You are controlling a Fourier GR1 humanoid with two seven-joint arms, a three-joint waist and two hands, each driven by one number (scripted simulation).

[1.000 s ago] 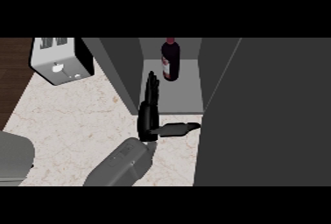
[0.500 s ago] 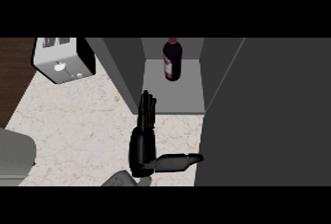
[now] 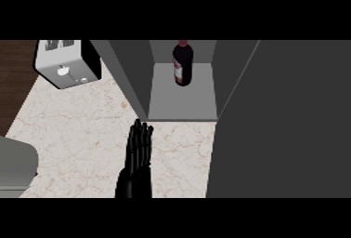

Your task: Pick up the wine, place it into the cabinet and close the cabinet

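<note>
Wine bottle: upright inside the open cabinet, likely glass, heavy, slippery, breakable, best held round the body; one hand on the counter before the cabinet, fingers straight and pressed together, holding nothing.

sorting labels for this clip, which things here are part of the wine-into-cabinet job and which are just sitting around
Part of the job:
- wine bottle, standing upright inside the cabinet
- cabinet, its door open
- hand, flat with straight fingers, over the counter in front of the cabinet

Just lying about:
- toaster, at the back left
- grey object at the left edge
</note>
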